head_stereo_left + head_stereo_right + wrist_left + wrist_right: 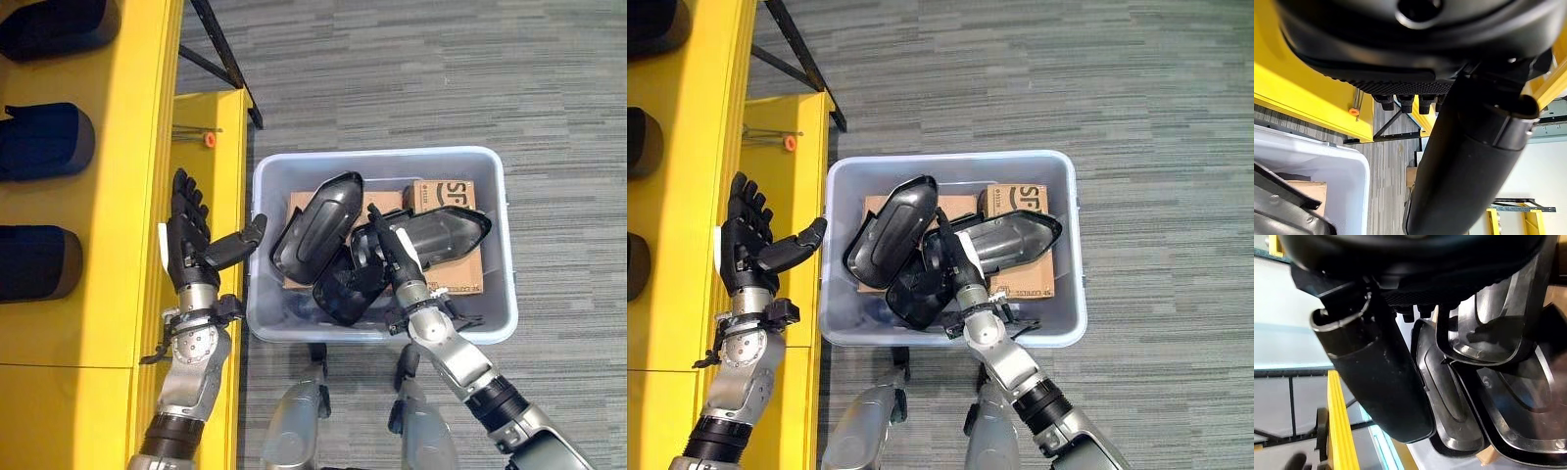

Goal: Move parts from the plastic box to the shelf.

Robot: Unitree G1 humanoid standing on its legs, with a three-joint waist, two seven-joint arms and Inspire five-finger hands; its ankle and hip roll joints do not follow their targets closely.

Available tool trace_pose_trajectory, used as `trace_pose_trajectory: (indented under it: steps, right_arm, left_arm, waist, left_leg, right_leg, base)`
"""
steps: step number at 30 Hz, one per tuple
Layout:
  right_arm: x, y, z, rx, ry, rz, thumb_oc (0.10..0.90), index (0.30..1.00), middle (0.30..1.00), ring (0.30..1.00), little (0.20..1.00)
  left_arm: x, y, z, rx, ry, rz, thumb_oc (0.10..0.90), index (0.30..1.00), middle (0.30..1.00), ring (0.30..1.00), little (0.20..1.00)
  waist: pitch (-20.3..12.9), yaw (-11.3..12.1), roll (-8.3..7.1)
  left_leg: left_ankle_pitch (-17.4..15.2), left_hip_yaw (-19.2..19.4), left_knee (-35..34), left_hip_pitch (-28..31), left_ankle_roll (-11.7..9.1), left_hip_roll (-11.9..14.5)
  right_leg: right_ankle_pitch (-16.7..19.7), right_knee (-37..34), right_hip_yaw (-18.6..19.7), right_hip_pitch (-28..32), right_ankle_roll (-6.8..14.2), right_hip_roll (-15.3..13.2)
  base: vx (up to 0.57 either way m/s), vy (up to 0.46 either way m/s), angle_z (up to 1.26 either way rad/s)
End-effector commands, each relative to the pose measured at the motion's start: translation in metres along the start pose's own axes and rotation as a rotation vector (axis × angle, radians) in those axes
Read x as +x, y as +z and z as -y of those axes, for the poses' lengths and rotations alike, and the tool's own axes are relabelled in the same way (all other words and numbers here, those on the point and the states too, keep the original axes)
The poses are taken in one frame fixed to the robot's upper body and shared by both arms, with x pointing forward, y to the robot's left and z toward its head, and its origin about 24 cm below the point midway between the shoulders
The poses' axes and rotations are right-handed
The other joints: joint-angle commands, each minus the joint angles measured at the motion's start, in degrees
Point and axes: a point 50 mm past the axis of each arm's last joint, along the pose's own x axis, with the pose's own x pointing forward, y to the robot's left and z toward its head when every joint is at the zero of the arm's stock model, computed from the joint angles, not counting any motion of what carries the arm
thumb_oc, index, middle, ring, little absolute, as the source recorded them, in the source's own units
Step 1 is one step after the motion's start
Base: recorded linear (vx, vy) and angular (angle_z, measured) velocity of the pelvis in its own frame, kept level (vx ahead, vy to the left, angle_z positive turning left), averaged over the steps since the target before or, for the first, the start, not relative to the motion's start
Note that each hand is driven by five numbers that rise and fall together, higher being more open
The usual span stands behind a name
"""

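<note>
A pale grey plastic box (495, 166) stands on the carpet. In it lie several black moulded shell parts: one tilted on edge (318, 230), one to its right (446, 230), one lower down (343, 289). My right hand (392, 257) reaches into the box, open, with straight fingers lying on the right-hand shell and the thumb (1381, 377) held apart from the stacked parts (1508, 396). Beside the box's left wall my left hand (188, 240) hovers open and empty over the edge of the yellow shelf (118, 196), its thumb (1469, 161) pointing at the box.
Cardboard boxes (446, 193) lie under the shells. Three dark rounded parts (44, 142) sit on the shelf's left. An orange-tipped tool (208, 139) rests on the shelf's lower ledge, and a black frame leg (225, 59) slants behind it. Grey carpet surrounds the box.
</note>
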Motion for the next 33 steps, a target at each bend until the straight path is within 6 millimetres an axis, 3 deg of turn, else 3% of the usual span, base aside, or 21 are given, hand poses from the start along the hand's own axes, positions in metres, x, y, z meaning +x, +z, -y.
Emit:
trace_pose_trajectory:
  steps: [1,10,17,33]
  right_arm:
    - [0.009,0.081,-0.012,0.041,0.042,0.401,0.9,1.0,1.0,1.0,1.0]
    - [-0.007,0.094,-0.019,-0.051,0.179,0.501,0.9,1.0,1.0,1.0,1.0]
    - [0.004,0.094,-0.032,-0.067,0.185,0.449,0.9,1.0,1.0,1.0,1.0]
    - [0.01,0.094,-0.032,0.0,0.148,0.43,0.9,1.0,1.0,1.0,1.0]
  left_arm:
    - [0.011,0.044,0.01,-0.051,-0.024,0.273,0.9,1.0,1.0,1.0,1.0]
    - [0.007,0.049,0.008,-0.045,-0.016,0.283,0.9,1.0,1.0,1.0,1.0]
    - [0.008,0.051,0.012,-0.053,-0.038,0.302,0.9,1.0,1.0,1.0,1.0]
    - [0.003,0.057,0.02,-0.054,-0.054,0.34,0.9,1.0,1.0,1.0,1.0]
  waist:
    - [-1.98,-0.92,0.23]
    - [-0.6,-1.44,0.36]
    - [1.13,-1.1,1.01]
    - [1.79,-2.42,4.36]
  left_leg:
    - [-10.15,-1.47,6.16,-2.09,2.52,-4.95]
    - [-11.23,-0.62,7.13,-2.56,3.24,-5.68]
    - [-11.62,0.33,8.2,-4.45,3.66,-6.31]
    - [-11.67,1.6,10.37,-13.56,4.02,-8.14]
  right_leg:
    - [-7.29,5.79,2.53,-1.6,1.16,-2.21]
    - [-5.7,6.48,3.21,-3.58,2.15,-3.43]
    - [-4.42,6.48,3.45,-5.65,2.59,-4.39]
    - [-1.39,7.88,5.81,-17.14,2.69,-5.98]
  base:
    - [-0.03,0.07,0.01]
    - [-0.02,0.054,-0.02]
    - [-0.02,0.019,-0.01]
    - [0.0,0.044,-0.05]
